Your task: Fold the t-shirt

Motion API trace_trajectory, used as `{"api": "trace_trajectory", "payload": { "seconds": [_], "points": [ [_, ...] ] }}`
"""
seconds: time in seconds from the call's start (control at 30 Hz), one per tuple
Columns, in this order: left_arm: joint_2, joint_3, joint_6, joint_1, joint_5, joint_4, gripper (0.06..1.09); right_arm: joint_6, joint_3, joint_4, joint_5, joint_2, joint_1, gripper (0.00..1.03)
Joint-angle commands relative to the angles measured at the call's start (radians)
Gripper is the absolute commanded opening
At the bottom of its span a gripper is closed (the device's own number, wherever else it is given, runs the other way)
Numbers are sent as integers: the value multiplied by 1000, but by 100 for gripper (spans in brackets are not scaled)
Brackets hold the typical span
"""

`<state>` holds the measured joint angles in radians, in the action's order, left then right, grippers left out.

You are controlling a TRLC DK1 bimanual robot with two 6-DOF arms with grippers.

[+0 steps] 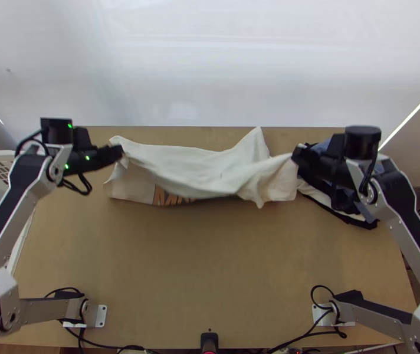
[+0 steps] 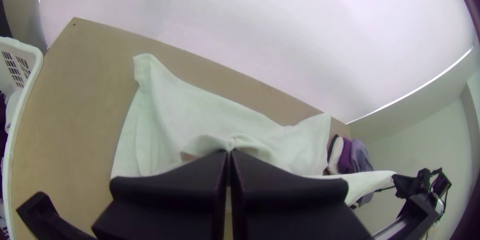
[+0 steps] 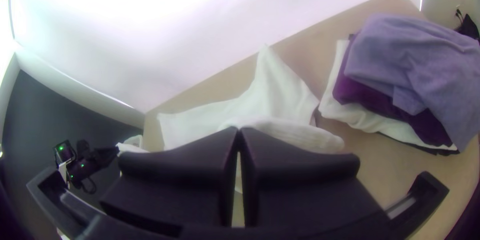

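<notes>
The white t-shirt [image 1: 201,168] lies bunched and partly lifted across the table's far part, with an orange print along its near edge. In the top view my left gripper [image 1: 118,153] holds its left end and my right gripper [image 1: 295,154] its right end, the cloth stretched between them. From the left wrist, the left gripper [image 2: 229,154] is closed on a gathered edge of the t-shirt [image 2: 210,112]. From the right wrist, the right gripper [image 3: 239,132] pinches a fold of the t-shirt [image 3: 280,94].
A stack of folded clothes [image 3: 410,69], purple, white and dark, lies at the table's far right, beside the right gripper. A white basket [image 2: 25,89] stands at the left edge. Bare wood [image 1: 204,259] stretches across the table's near half.
</notes>
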<state>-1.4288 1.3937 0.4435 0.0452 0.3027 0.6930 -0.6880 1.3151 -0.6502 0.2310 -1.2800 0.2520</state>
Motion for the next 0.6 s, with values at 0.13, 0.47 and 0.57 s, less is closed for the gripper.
{"api": "trace_trajectory", "payload": {
  "seconds": [0.13,0.47,0.57],
  "points": [
    [-148,298,20,-85,-13,22,9,-35,303,-32,-41,-167,-8,3],
    [-194,507,27,-94,-1,56,9,-53,558,-97,-64,-260,-8,3],
    [-193,590,27,-113,4,66,9,-54,662,-118,-68,-277,-20,3]
  ]
}}
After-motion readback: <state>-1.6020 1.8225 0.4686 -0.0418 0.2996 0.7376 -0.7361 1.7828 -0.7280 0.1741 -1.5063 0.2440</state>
